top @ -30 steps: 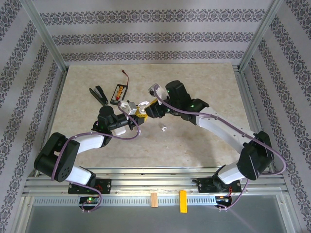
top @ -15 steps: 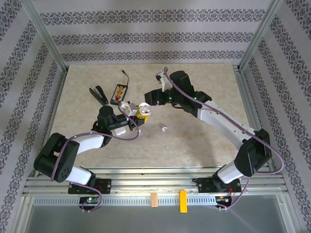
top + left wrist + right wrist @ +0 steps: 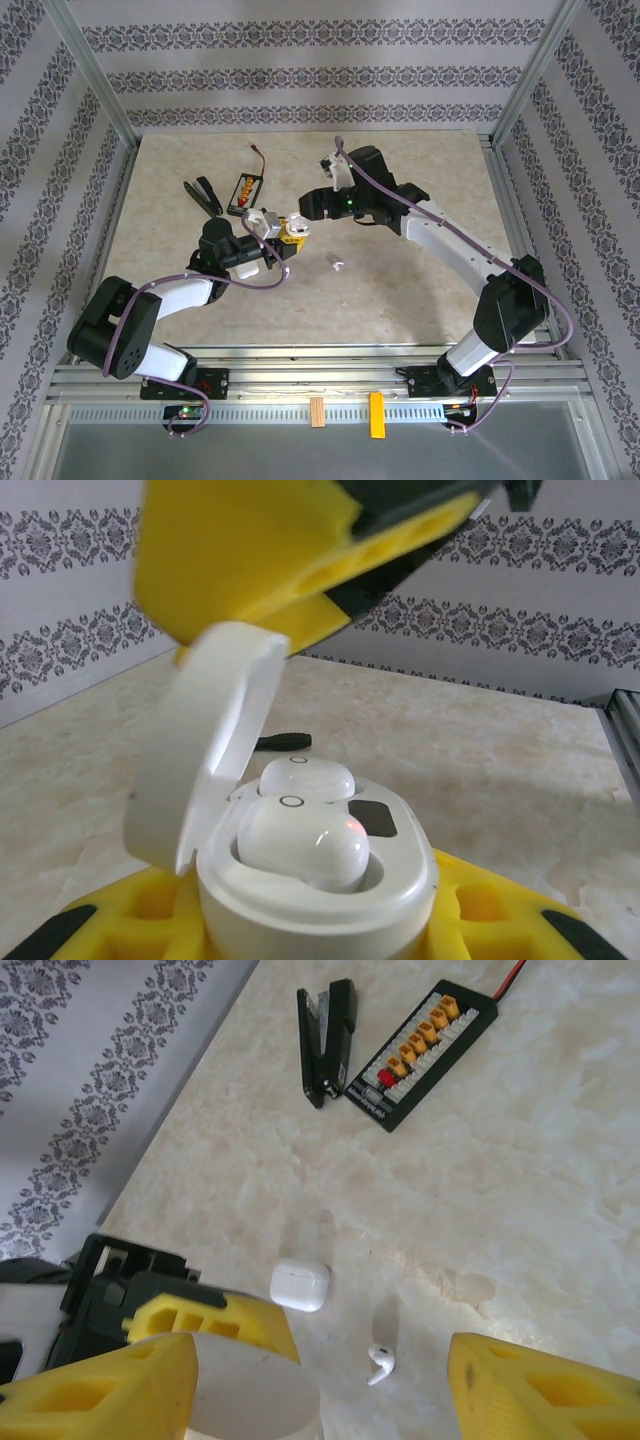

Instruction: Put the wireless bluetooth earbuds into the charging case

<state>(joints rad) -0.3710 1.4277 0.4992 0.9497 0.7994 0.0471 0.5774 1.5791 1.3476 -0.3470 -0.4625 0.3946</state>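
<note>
Your table [image 3: 400, 300] carries a black connector board [image 3: 420, 1050] and a black clip [image 3: 328, 1040], both toward 11 o'clock from the left gripper [image 3: 290, 230]. That claw pinches the open charging case [image 3: 320, 890], whose lid is tipped up at 12 o'clock. The right gripper [image 3: 322, 1360] hangs just above it, fingers spread wide, holding nothing. A small closed white case [image 3: 300, 1285] lies on the table. Two earbuds [image 3: 300, 840] sit in the held case, and a loose earbud [image 3: 381, 1362] lies at 4 o'clock from it.
</note>
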